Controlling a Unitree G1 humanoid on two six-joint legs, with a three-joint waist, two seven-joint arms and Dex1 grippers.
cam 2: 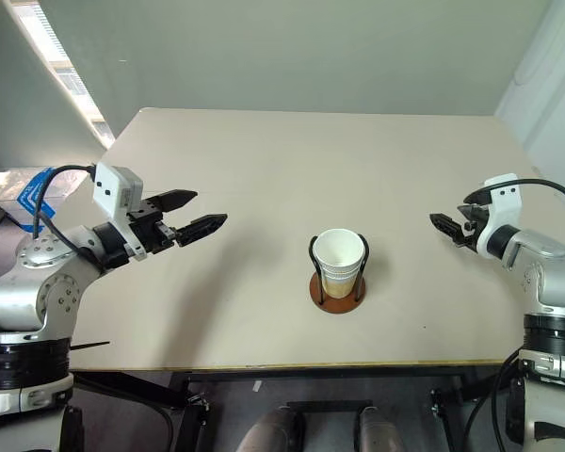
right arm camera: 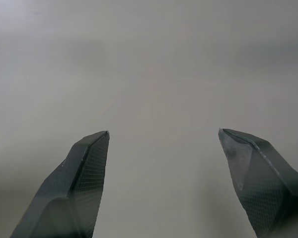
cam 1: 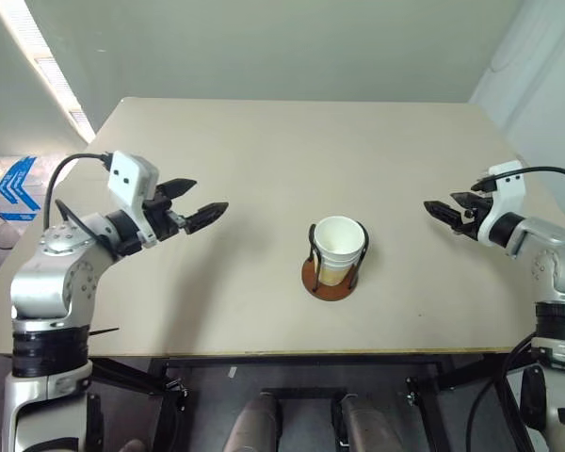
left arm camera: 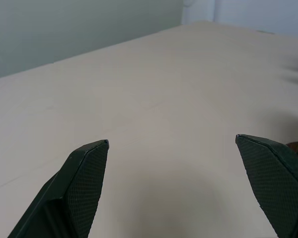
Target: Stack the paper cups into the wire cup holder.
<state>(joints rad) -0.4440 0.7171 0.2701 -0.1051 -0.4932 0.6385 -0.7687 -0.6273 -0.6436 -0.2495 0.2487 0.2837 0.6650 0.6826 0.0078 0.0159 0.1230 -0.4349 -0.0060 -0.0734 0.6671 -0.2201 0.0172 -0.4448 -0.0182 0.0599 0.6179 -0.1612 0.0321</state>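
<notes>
Jaws apart and empty on both sides: the left gripper (cam 1: 200, 202) and right gripper (cam 1: 444, 209) hover over bare table (cam 1: 264, 151), well clear of the middle. Between them the paper cups (cam 1: 338, 247) sit nested upright inside the wire cup holder (cam 1: 331, 279), its black loops keeping the stack steady. The stacking looks finished.

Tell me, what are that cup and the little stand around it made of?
The cup looks like matte paper: tan outside, white rim and inside. The stand seems to have thin black wire loops, probably metal, on a reddish-brown disc, maybe wood or plastic.
</notes>
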